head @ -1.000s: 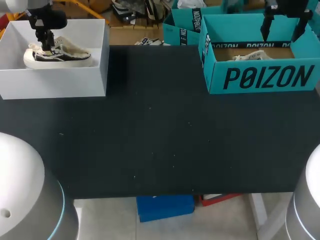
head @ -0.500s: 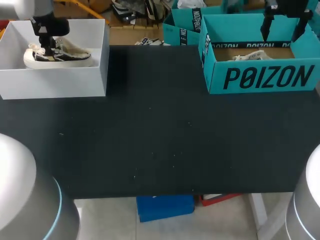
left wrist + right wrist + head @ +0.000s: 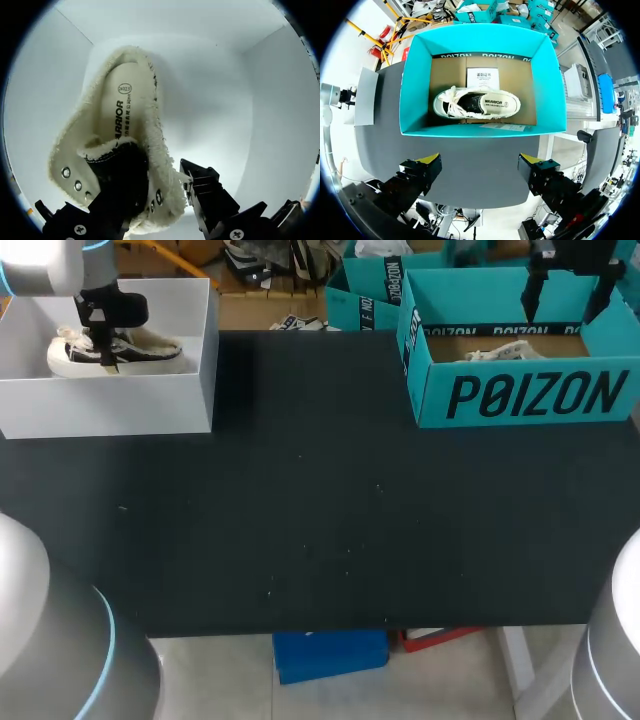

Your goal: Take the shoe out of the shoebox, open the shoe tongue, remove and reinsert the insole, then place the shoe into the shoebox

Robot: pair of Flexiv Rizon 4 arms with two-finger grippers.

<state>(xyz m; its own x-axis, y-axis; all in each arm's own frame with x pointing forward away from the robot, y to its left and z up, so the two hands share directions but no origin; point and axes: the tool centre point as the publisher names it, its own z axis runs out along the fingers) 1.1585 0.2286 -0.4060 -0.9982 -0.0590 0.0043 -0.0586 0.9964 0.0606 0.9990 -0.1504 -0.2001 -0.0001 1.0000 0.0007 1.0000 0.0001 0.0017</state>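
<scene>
Well, we are at the first step: the shoe [image 3: 150, 348] lies on its sole inside the white shoebox [image 3: 110, 405] at the far left corner of the bench [image 3: 320, 510], not yet lifted out. Our left pincer [image 3: 103, 345] is down in that box, over the shoe's laced front. Its wrist view shows the fleecy collar and the insole [image 3: 117, 115] just ahead, and the tips are on either side of the eyelet edge, still closing.

To do this well, we judge the grip should take one firm side wall by the eyelets, not the soft fleece edge, which would likely give and slip. The lift should go straight up until the sole is above the box walls, then out over the open bench.

Our right pincer [image 3: 480, 162] hangs spread wide above the teal shoebox [image 3: 520, 395], which holds a second shoe [image 3: 476, 104], and grips nothing.
</scene>
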